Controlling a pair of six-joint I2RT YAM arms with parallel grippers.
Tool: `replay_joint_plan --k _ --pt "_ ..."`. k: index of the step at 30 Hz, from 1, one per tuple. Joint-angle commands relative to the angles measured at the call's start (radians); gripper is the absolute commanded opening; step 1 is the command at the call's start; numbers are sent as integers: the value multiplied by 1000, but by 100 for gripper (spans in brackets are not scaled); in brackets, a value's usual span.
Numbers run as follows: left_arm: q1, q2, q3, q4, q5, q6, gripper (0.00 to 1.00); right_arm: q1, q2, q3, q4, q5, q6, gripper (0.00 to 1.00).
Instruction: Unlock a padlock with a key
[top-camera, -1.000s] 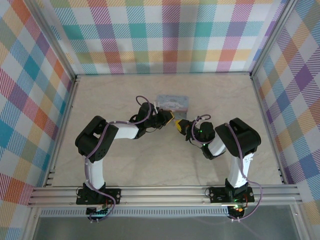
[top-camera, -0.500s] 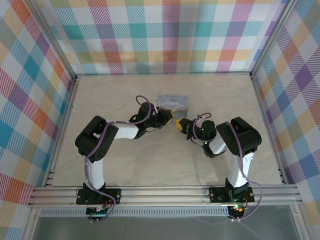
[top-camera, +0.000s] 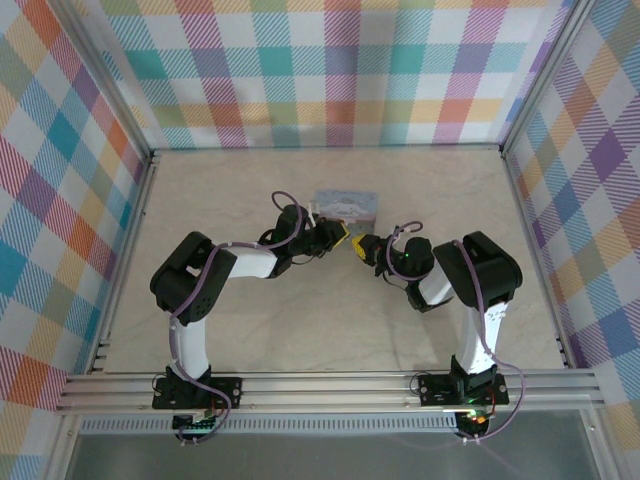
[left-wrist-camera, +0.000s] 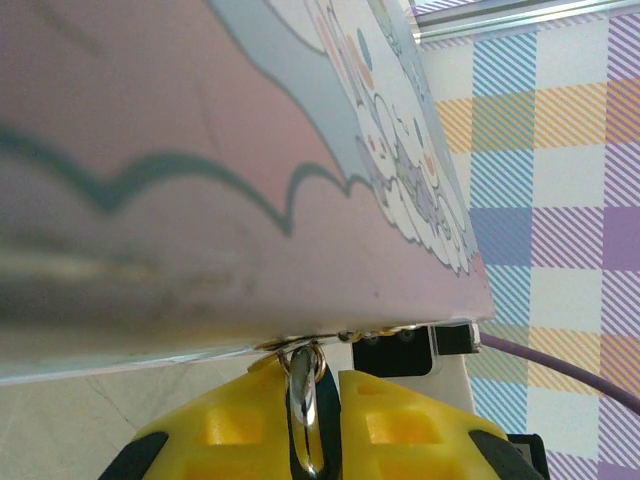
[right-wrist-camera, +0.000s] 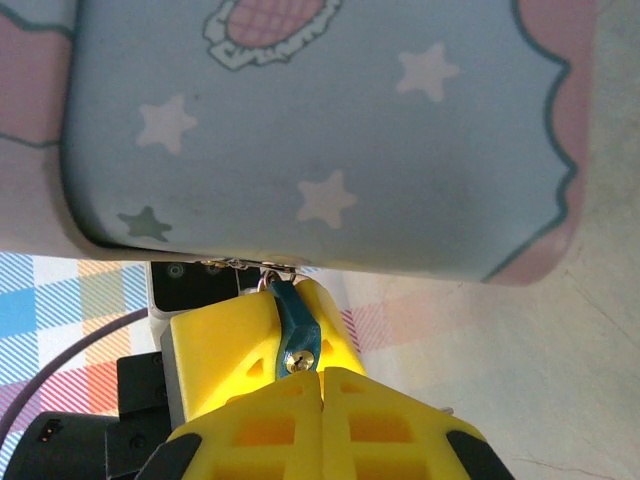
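The padlock (right-wrist-camera: 297, 335) is a tiny teal block with a brass keyhole facing my right wrist camera. It hangs by a small ring from the edge of the pale blue cartoon tin (right-wrist-camera: 320, 120). My left gripper (left-wrist-camera: 325, 390) is shut on the padlock (left-wrist-camera: 304, 400), one yellow finger on each side. My right gripper (right-wrist-camera: 322, 385) is shut, its tips just below the keyhole and nearly touching it. No key is visible between its fingers. In the top view the left gripper (top-camera: 343, 237) and right gripper (top-camera: 366, 246) meet tip to tip in front of the tin (top-camera: 345, 205).
The tin lies on the beige table (top-camera: 250, 190), close above both wrists. Plaid walls (top-camera: 330, 80) and aluminium rails (top-camera: 330, 385) enclose the workspace. Purple cables loop over both forearms.
The right gripper has edged slightly toward the far side and the left gripper's tips. The left arm and the tin have held still.
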Motion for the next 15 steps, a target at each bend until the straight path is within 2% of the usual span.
replay_joint_plan --k 1,10,15 --pt "-34 -36 0 105 150 -18 2 -3 -3 41 -9 24 -49 0" --pt "-40 -31 7 96 148 -15 0 54 -16 27 -8 124 79 0" --pt "-58 -24 20 94 168 -15 0 59 6 55 -8 130 79 0"
